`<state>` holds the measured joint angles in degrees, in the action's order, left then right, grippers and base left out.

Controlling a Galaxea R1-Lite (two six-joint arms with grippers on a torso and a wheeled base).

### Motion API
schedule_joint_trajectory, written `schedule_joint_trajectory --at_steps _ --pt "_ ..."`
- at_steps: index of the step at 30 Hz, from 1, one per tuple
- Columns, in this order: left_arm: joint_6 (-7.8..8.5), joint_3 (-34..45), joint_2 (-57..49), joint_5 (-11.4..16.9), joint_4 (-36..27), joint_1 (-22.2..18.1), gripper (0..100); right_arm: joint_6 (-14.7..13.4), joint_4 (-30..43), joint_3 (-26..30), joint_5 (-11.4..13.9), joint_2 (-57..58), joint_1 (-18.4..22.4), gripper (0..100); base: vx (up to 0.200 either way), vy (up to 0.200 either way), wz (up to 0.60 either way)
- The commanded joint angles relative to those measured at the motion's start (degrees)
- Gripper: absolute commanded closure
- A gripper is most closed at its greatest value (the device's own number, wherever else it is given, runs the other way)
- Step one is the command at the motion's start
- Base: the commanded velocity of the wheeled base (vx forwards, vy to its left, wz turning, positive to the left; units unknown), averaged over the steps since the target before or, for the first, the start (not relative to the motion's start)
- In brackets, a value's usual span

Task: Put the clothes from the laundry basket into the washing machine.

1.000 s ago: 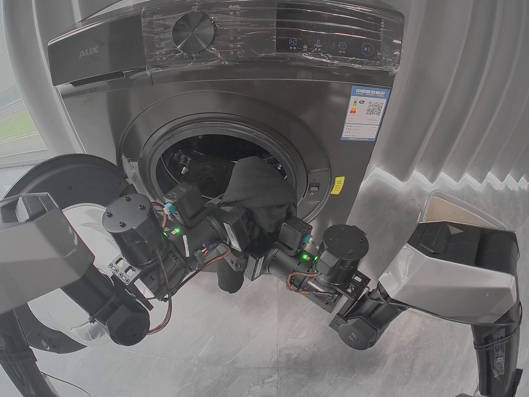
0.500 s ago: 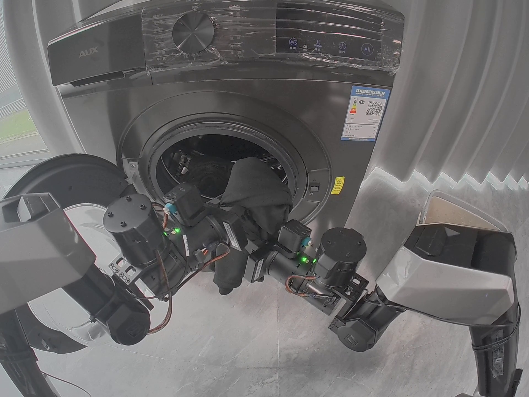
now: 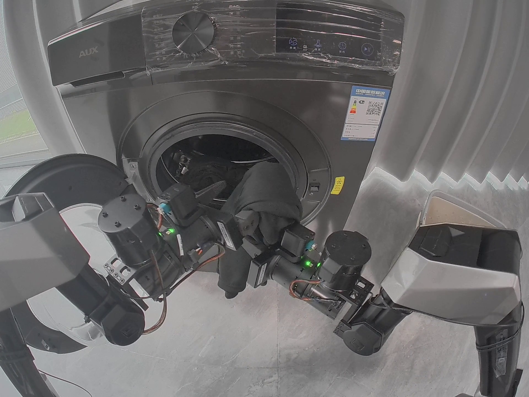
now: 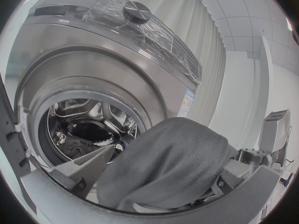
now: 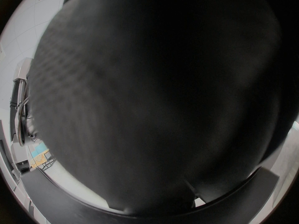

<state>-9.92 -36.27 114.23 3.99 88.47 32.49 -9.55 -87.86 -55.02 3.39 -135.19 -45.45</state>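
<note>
one dark garment [image 3: 267, 189] at one washing machine [image 3: 220, 96], more dark clothing in its drum

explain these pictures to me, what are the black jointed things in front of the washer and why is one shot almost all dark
This is a two-armed robot loading a washing machine, door swung open. The wide shot comes from a camera on its head; the other two from cameras on its wrists. The black jointed things are its arms, each ending in a gripper. A dark garment is held by the right gripper in front of the drum's opening. The left gripper is open, the cloth lying across it. The right gripper sits under that cloth, which covers its camera: hence the dark shot.
</note>
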Motion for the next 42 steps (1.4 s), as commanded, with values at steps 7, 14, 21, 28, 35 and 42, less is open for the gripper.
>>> schedule_joint_trajectory --at_steps 7,14,21,28,35,42 --pt "-0.01 5.8 -9.0 1.2 0.0 -2.7 0 -0.8 -0.6 9.2 0.0 7.0 -1.6 100 0.000 0.000 0.00" --pt "1.31 17.3 -10.5 6.2 0.1 -2.5 0 -1.7 -0.6 14.5 0.0 9.8 -3.0 100 0.000 0.000 0.00" --pt "3.86 26.0 -12.1 16.4 0.0 -2.6 0 -1.7 -0.6 14.5 0.1 9.5 -2.6 100 0.000 0.000 0.00" --pt "4.12 29.1 -11.7 27.4 0.0 -2.9 0 -1.8 -0.6 14.5 0.4 9.2 -2.2 100 0.000 0.000 0.00" --pt "4.12 24.9 -10.1 25.5 0.0 -3.8 0 -2.5 -0.6 15.0 0.5 9.6 -1.8 100 0.000 0.000 0.00" --pt "3.86 13.7 -6.1 15.7 0.0 -8.8 0 -3.1 -0.6 19.9 2.5 9.6 -2.0 100 0.000 0.000 0.00"
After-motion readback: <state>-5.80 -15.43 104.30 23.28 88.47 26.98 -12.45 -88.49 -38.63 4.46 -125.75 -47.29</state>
